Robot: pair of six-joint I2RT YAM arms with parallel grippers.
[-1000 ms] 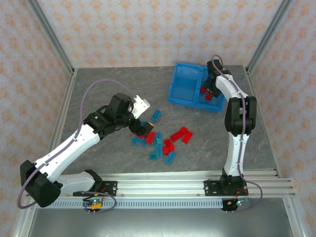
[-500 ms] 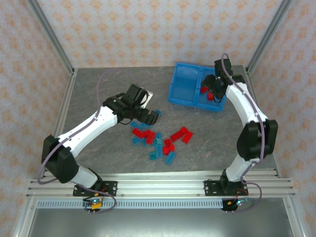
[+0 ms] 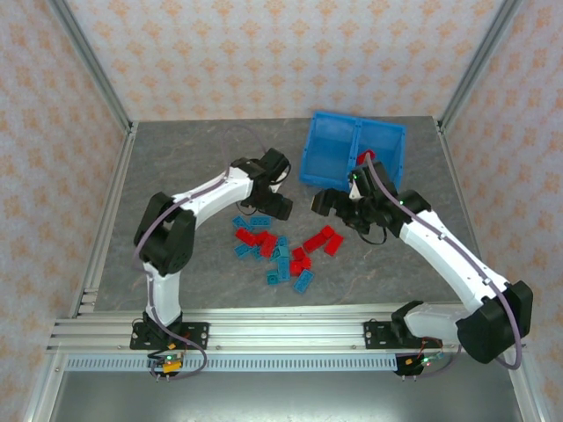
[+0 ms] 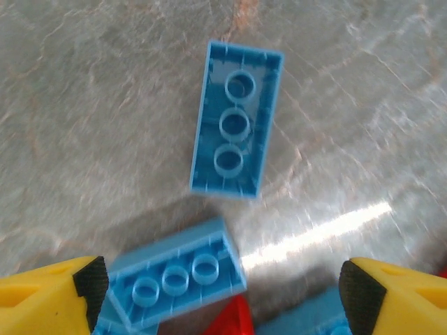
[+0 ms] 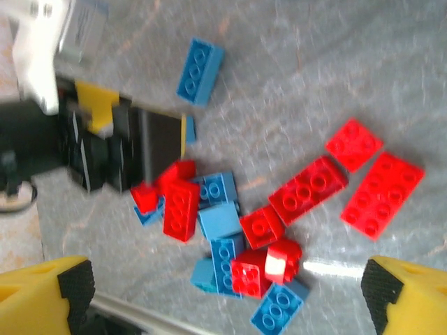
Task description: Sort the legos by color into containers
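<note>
Scattered mid-worktop (image 3: 176,176): about 20 small red and teal-blue studded plastic bricks (image 3: 286,251), plus a few red bricks (image 3: 364,159) already in the right compartment of the bright blue plastic bin (image 3: 307,154). Within the last 1 second, swung the right tool (image 5: 225,283) out of that compartment and over the red cluster, fingers apart, holding nothing. Shifted the left tool (image 4: 223,283) above an upturned teal brick (image 4: 236,118), fingers likewise apart. Probably 1 drop finished, 2 fresh picks lining up.

Grey marble tabletop (image 3: 176,167); pink floral wallpaper walls (image 3: 264,53); aluminium corner posts (image 3: 91,61).
</note>
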